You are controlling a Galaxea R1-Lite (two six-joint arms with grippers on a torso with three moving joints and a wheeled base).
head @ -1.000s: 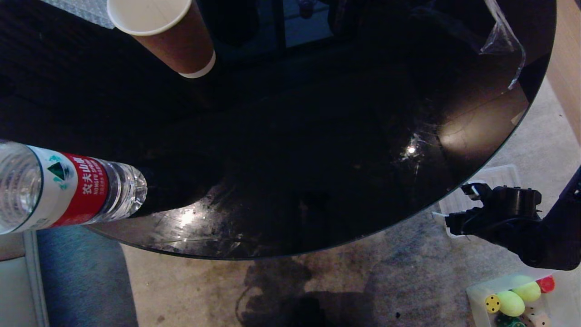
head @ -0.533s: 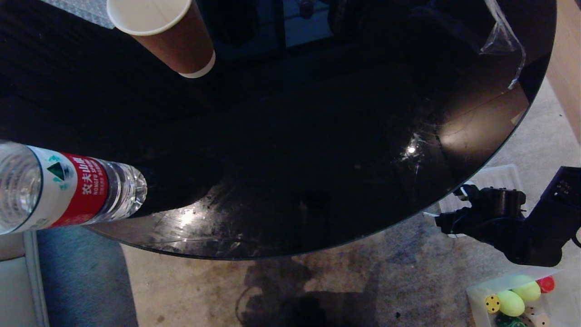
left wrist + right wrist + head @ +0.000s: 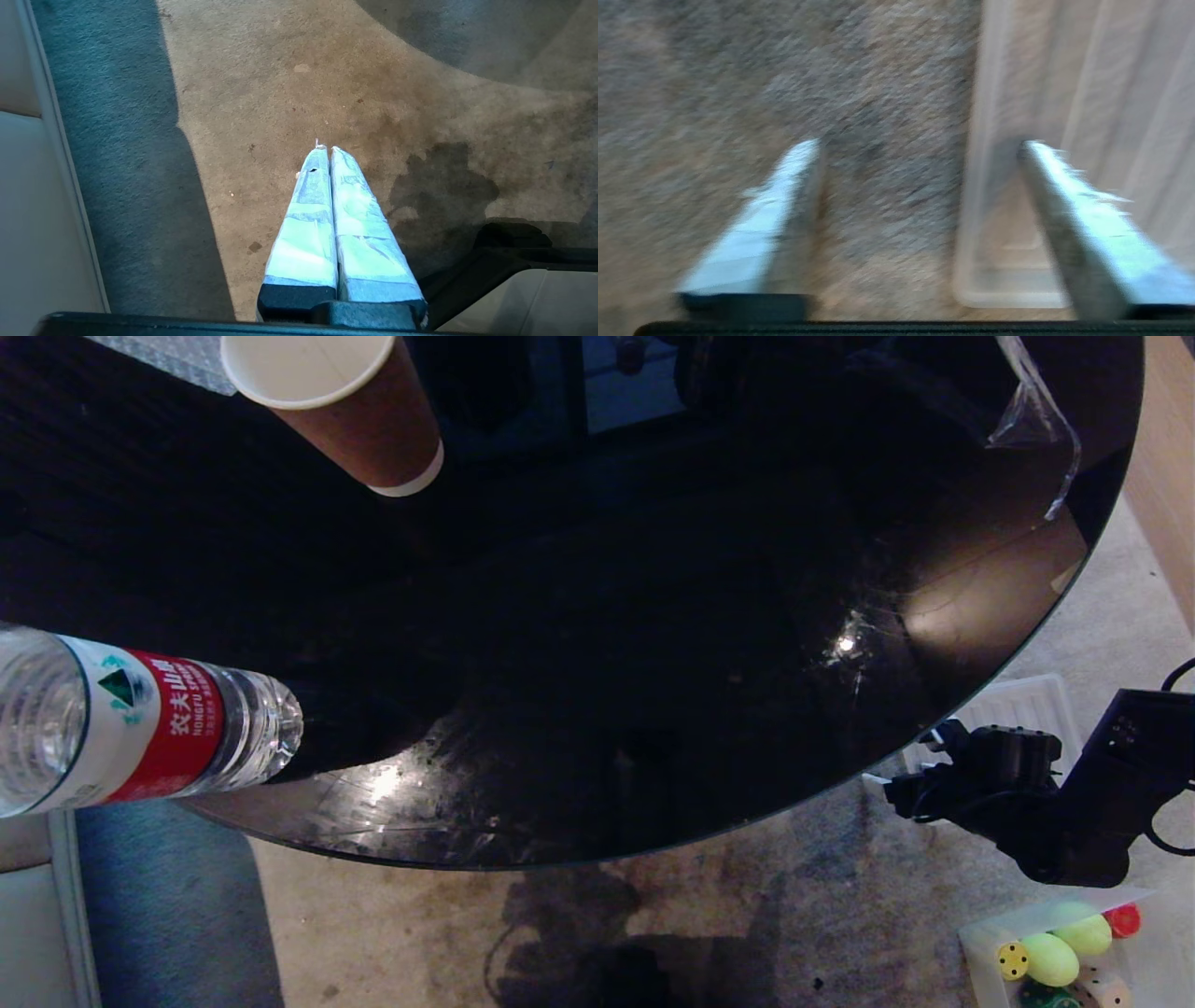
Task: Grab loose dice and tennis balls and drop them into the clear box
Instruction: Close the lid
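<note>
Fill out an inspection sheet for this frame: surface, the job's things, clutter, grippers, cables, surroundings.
Surface: stained beige carpet; round black glass table above it.
Job's things: clear box on the carpet at the head view's lower right, holding two tennis balls, a yellow die, a red die, and beige and dark green dice at the frame edge. No loose ones seen.
Clutter: ribbed lid on the carpet; paper cup, water bottle and plastic wrap on the table.
Grippers: right gripper open, empty, over the lid's edge; left gripper shut, over bare carpet.
Cables: black cable on the right arm.
Surroundings: grey rug.
</note>
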